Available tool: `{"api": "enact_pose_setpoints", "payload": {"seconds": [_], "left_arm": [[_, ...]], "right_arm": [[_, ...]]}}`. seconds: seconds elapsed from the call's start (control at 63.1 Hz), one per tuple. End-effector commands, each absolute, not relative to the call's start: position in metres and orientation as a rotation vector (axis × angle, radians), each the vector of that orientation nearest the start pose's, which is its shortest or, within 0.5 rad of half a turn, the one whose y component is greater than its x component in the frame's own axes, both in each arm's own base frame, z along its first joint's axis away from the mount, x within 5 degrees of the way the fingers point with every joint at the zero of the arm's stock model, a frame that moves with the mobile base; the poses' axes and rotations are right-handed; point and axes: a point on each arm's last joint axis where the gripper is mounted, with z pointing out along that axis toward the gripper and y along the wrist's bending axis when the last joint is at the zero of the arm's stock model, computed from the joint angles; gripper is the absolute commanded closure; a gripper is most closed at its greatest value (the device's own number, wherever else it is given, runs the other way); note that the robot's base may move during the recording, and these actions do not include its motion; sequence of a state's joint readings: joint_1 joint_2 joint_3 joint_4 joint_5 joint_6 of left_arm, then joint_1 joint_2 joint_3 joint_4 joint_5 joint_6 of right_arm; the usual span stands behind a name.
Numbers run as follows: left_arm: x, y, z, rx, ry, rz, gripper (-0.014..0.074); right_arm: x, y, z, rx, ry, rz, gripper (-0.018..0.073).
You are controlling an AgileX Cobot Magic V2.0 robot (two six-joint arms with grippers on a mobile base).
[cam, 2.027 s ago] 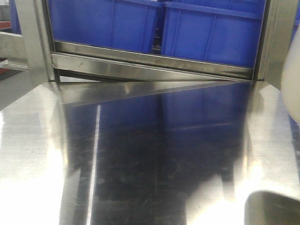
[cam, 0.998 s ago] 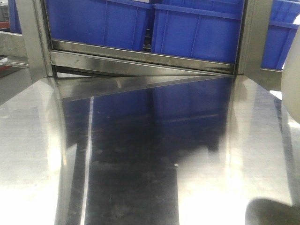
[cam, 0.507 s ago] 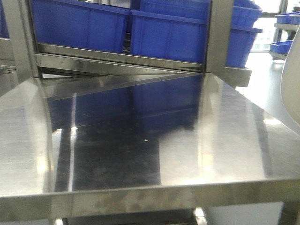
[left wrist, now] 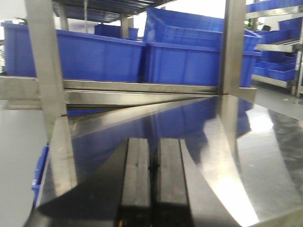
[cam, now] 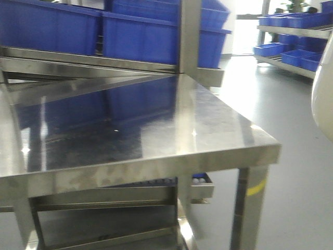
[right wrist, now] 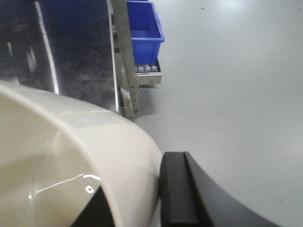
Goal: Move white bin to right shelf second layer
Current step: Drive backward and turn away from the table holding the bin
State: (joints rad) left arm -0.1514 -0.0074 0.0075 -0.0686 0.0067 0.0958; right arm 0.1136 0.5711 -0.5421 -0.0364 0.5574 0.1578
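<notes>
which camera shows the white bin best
The right wrist view: the white bin fills its lower left, its rim close up and pinched by the right gripper. The front view catches only a sliver of it at the right edge. The left wrist view shows none of it.

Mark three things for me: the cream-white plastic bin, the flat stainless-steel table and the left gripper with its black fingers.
cream-white plastic bin (right wrist: 109, 142), right wrist view, on its rounded rim.
flat stainless-steel table (cam: 156, 169), front view, on its front edge.
left gripper (left wrist: 154, 144), left wrist view, on the seam between its closed fingertips.
</notes>
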Motion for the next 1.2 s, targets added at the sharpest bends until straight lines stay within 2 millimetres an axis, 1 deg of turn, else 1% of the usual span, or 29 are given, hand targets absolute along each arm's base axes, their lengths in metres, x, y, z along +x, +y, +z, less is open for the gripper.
{"api": "enact_pose_setpoints", "payload": {"seconds": [0.0, 1.188], "left_arm": [[0.0550, -0.0080, 0.2077, 0.115, 1.421, -0.110, 0.0512], [0.0550, -0.0080, 0.2077, 0.115, 1.421, -0.110, 0.0512]], "right_arm": [[0.1160, 0.0112, 0.3191, 0.029, 1.955, 0.140, 0.0504], [0.1160, 0.0112, 0.3190, 0.029, 1.956, 0.140, 0.0504]]}}
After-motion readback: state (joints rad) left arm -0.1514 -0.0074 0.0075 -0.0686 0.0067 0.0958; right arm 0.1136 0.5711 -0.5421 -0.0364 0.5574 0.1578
